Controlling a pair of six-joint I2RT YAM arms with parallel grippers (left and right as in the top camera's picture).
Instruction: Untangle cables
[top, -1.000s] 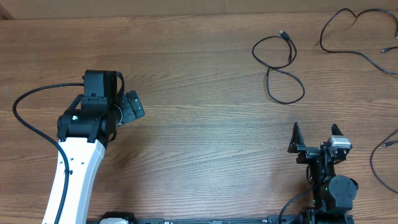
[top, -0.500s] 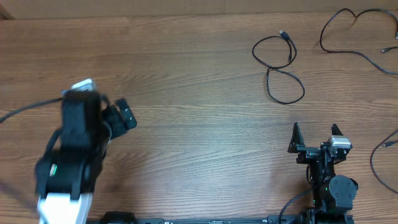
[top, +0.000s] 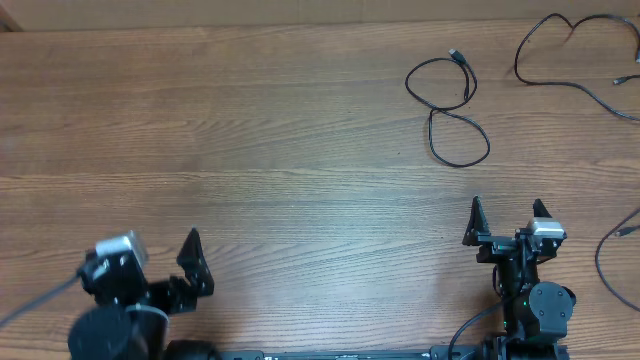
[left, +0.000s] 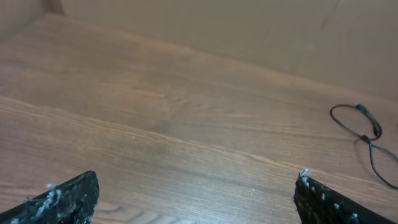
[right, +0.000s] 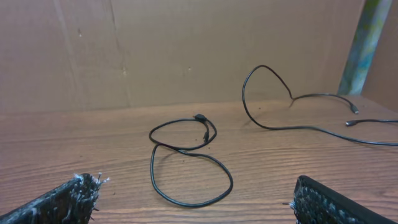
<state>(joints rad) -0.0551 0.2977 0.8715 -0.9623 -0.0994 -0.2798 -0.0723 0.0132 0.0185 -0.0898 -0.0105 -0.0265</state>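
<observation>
Table: brown wood-grain top (top: 300, 150), grain running left to right in the overhead view.
Backdrop: plain brown cardboard panel (right: 155, 50), upright at the far table edge.
Far right: blurred greenish upright post (right: 368, 43).
Light: even, diffuse.

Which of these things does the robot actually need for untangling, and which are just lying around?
For the job:
- looped cable
- second cable, far right

Just there:
- wooden table
- cardboard wall behind it

Left arm (top: 125, 295) blurred, cut by overhead bottom edge. Second cable (top: 545, 82) runs off the right edge, an end visible. Looped cable (top: 432, 135): plug (top: 456, 53) too small to identify. Wrist views crop jaws to tips.
</observation>
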